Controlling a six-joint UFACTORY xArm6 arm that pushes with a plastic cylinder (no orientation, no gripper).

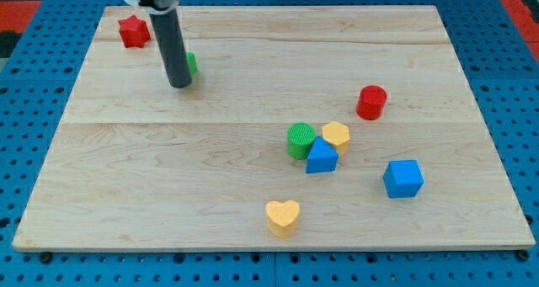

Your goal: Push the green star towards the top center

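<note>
Pale wooden board on blue pegboard. Red star-shaped block near the board's top-left corner. Red cylinder block right of centre. Tight cluster at centre: green cylinder block, yellow hexagonal block and blue house-shaped block, touching. Blue cube apart, lower right. Yellow heart-shaped block near the bottom edge.

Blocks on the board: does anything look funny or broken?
Nothing is broken or tipped over. Only oddity: the green star is almost hidden behind my tip, near the red star. The green cylinder, yellow block and blue block huddle together.
</note>
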